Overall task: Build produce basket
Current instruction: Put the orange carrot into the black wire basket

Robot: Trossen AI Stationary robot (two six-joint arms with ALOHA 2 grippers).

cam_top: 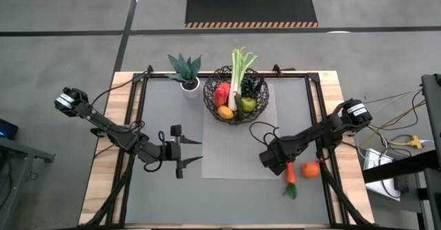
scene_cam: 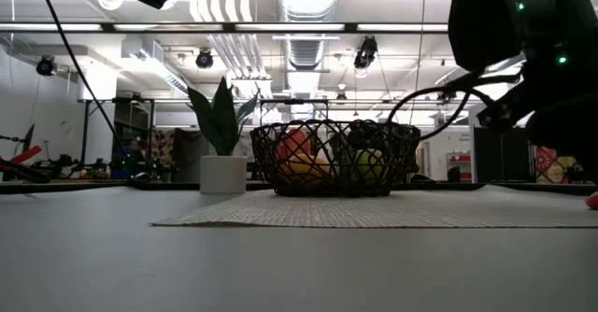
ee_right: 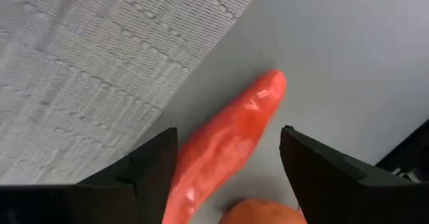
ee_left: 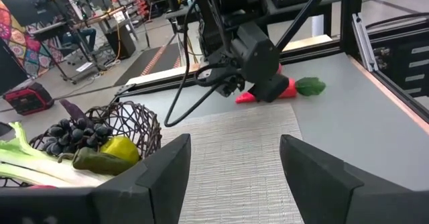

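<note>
Produce mostly sits in the round dark wire basket (cam_top: 236,96) at the tabletop's (cam_top: 165,195) far middle. Left outside: an orange-red carrot (ee_right: 224,147) and round orange fruit (cam_top: 310,169). Right end effector (ee_right: 228,167) straddles the carrot, open, gripping nothing; left end effector (cam_top: 191,152) waits open, empty.

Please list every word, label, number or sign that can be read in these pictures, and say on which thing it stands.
None can be read: no text shows on the basket, the produce, the carrot or the white pot. Any signs in the room behind are too small and blurred.
</note>
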